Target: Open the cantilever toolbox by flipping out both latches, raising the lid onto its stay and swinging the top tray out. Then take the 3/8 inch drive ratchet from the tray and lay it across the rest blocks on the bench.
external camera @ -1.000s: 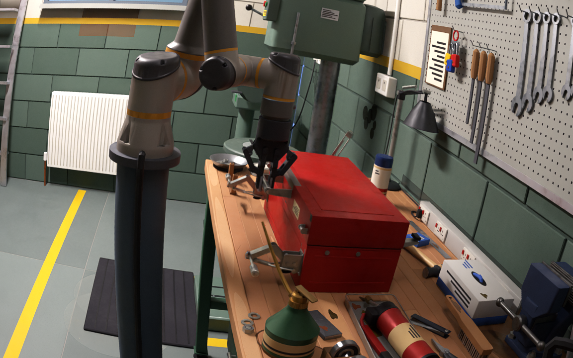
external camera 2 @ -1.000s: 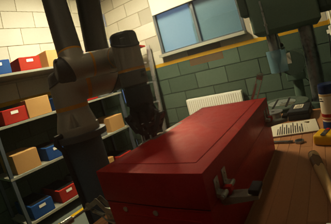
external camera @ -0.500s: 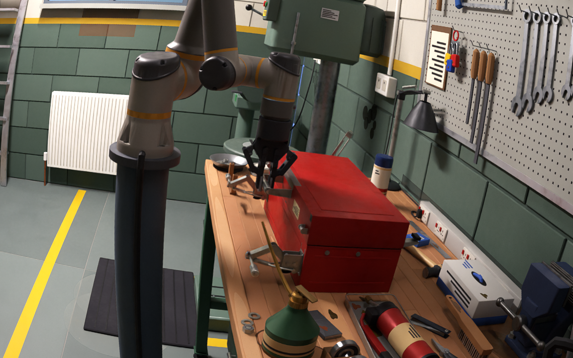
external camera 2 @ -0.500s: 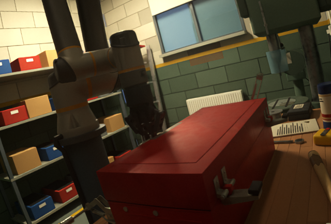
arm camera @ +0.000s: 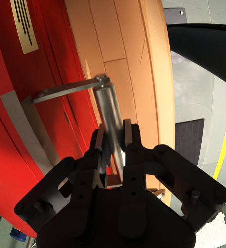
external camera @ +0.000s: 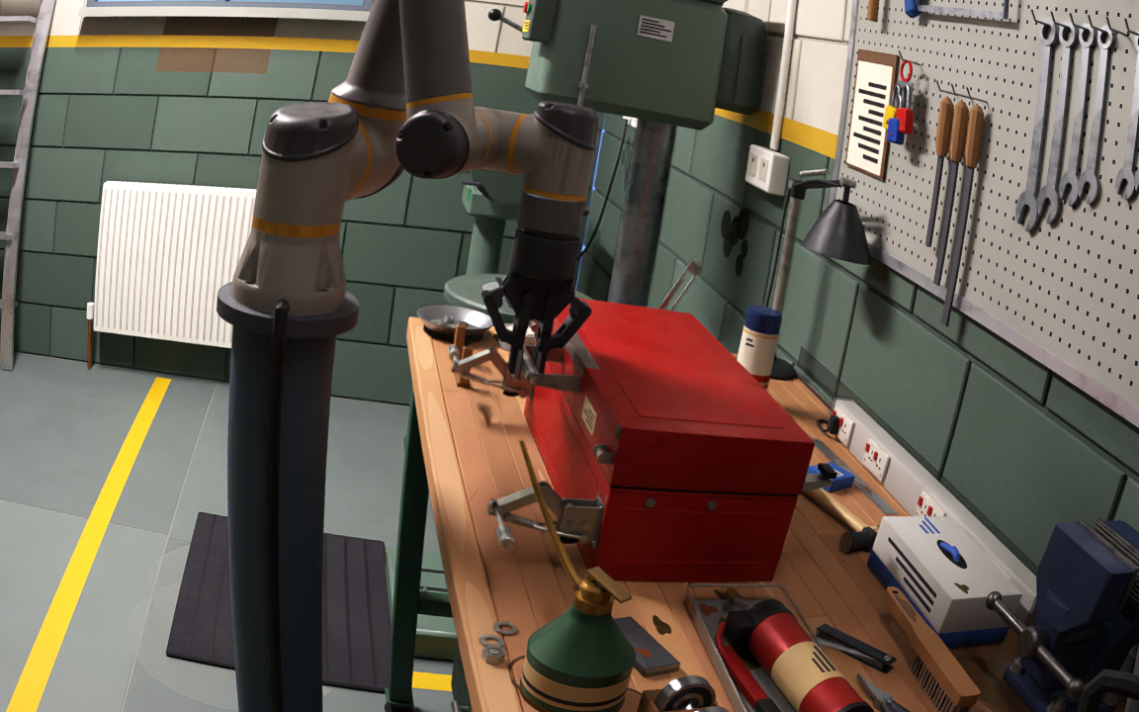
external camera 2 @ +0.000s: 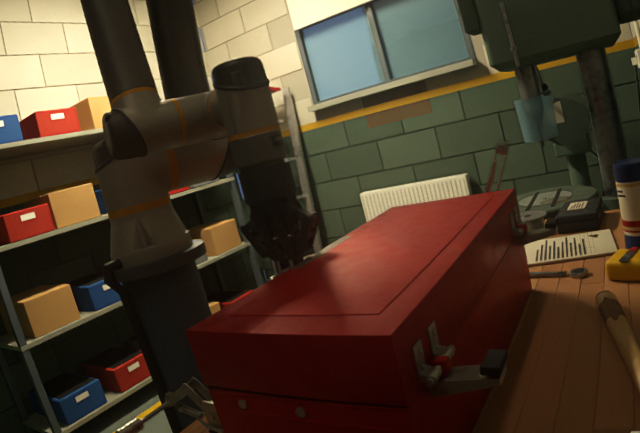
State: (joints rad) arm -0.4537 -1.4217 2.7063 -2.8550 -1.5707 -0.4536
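The ratchet and the tray are hidden inside the closed red toolbox [external camera: 671, 425], which sits on the wooden bench with its lid down. Its far front latch [arm camera: 107, 108] is a steel bar on flat arms that sticks out from the box's front face over the bench. The near front latch [external camera: 547, 514] is also swung out from the front face. My gripper [arm camera: 113, 134] hangs over the far end of the box front. It is closed around the far latch's round bar.
A tray with a red grease gun [external camera: 777, 655] lies at the bench's near end beside a green oil can [external camera: 578, 655]. A metal dish [external camera: 453, 319] and small wooden blocks [external camera: 463, 354] sit past the far latch. The bench's front edge runs just left of the latches.
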